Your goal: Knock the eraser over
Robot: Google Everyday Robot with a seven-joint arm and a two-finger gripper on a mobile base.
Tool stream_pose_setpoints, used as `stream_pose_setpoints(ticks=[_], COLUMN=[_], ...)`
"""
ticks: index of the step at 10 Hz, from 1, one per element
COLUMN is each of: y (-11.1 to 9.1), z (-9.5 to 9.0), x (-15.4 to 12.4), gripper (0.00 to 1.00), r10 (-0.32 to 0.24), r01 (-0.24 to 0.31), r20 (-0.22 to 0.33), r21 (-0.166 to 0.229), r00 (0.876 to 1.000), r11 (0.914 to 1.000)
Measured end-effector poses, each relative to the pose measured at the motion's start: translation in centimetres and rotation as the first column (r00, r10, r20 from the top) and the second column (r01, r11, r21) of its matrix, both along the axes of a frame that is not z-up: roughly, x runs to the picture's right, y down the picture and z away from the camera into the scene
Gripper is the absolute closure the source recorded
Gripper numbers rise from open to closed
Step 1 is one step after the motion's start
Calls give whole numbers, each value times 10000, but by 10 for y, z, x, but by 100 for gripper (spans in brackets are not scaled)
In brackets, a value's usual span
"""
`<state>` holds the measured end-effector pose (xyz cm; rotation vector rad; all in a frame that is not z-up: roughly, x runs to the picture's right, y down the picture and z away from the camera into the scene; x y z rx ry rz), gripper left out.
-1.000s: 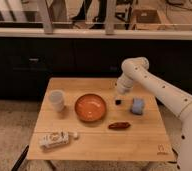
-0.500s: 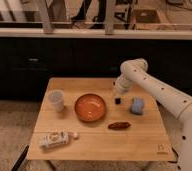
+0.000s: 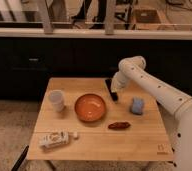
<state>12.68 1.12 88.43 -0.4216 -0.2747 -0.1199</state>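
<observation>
surface (image 3: pixel 139 140): light wood, dark cabinets behind | eraser (image 3: pixel 109 87): dark, near far edge | hand (image 3: pixel 114 95): right beside eraser, finger state cannot tell | bowl (image 3: pixel 90 107): centre

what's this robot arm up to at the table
The arm reaches over the far side of the wooden table, its gripper right at a dark eraser behind the orange bowl. The eraser looks still upright. A white cup, blue sponge and small carton sit untouched.
</observation>
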Motion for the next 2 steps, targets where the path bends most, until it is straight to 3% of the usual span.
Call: stream_pose_setpoints(ticks=[2], y=[-10], z=[-1], x=[-1], gripper=[100], r10=[59], r01=[-77], r20=[297], r21=[623], r00=[9995], r11=[9980])
